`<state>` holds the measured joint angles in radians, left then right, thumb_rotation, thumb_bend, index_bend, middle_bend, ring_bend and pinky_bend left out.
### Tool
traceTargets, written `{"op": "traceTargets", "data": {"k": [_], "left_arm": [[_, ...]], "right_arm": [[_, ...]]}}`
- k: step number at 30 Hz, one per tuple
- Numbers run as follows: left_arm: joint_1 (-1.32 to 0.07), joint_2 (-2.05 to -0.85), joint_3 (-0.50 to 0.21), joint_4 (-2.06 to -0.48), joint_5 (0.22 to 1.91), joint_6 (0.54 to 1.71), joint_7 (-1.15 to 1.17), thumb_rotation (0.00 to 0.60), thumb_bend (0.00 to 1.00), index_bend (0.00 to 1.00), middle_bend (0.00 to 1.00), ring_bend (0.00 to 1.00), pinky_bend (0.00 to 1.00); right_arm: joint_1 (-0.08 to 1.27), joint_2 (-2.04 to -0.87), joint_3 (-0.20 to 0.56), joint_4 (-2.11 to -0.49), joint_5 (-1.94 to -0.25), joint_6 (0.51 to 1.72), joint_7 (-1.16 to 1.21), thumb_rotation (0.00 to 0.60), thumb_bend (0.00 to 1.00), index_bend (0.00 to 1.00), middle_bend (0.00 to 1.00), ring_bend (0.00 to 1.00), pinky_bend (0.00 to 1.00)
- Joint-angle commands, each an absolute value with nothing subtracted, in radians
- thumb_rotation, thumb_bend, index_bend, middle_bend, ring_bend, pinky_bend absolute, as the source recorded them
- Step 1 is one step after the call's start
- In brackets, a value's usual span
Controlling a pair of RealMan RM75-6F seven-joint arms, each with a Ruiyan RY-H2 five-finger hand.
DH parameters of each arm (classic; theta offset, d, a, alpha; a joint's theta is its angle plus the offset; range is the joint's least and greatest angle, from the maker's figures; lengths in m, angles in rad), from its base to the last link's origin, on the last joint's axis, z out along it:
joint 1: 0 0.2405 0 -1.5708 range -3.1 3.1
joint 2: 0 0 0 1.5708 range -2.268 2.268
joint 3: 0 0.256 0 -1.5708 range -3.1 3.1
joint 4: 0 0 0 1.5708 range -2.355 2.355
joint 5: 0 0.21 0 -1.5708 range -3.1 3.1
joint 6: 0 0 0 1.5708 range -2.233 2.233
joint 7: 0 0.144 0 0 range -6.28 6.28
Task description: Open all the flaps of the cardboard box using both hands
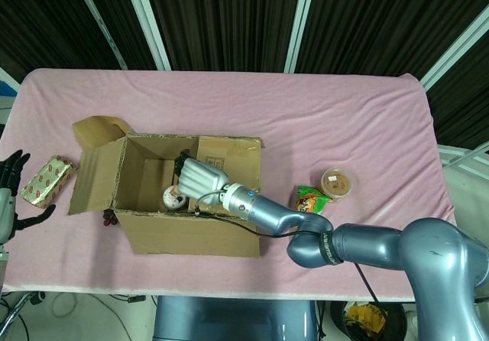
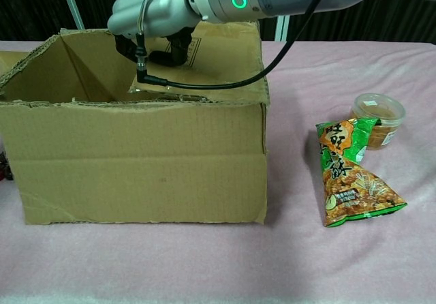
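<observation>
A pink cloth [image 1: 328, 119] covers the desk from edge to edge, a little rumpled and softly napped. Behind it hangs a dark wall of ribbed black panels [image 1: 229, 20], split by slanting white frame bars [image 1: 153, 21] that fan outward toward the top. At the far right another white bar [image 1: 457, 47] runs diagonally. Light falls evenly, without hard shadows. Below the desk's near edge, grey floor [image 1: 76, 310] shows.
</observation>
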<state>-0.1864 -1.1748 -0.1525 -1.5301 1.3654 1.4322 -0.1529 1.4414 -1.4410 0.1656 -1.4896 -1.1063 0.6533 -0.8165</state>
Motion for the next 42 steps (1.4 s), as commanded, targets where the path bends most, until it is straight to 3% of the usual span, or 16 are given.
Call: {"op": "traceTargets", "data": {"k": [1,14,21,36,42], "left_arm": [[-0.185,-1.174,-0.151,-1.532,1.369,1.433,-0.152,0.6,0.15,0.0,0.0,0.0,0.0],[-0.182,-1.171,-0.15,-1.54,1.376,1.436,-0.155,0.6,0.15,0.0,0.0,0.0,0.0],[-0.181,-1.171,-0.151,-1.541,1.375,1.436,-0.151,0.6,0.15,0.0,0.0,0.0,0.0],[-0.177,-1.174,-0.157,-1.55,1.365,1.442,-0.132,0.6,0.15,0.0,0.0,0.0,0.0],[-0.175,-1.175,-0.158,-1.552,1.362,1.444,-0.127,0.6,0.15,0.0,0.0,0.0,0.0]], "right_arm": [[1.451,-1.4,0.152,-1.539,-1.063,0.672,-0.873,0.6,0.65,0.48,0.3,0.22,0.25],[1.491,-1.259,0.106,-1.696,-0.969,0.739,-1.059,0.6,0.64,0.45,0.29,0.2,0.25],[1.533,-1.186,0.084,-1.766,-0.921,0.776,-1.181,0.6,0.53,0.42,0.23,0.15,0.24],[1.598,-1.073,0.02,-1.871,-0.778,0.829,-1.341,0.6,0.47,0.39,0.21,0.12,0.24],[1.614,-1.031,-0.009,-1.898,-0.739,0.844,-1.377,0.6,0.41,0.32,0.18,0.1,0.23]]}}
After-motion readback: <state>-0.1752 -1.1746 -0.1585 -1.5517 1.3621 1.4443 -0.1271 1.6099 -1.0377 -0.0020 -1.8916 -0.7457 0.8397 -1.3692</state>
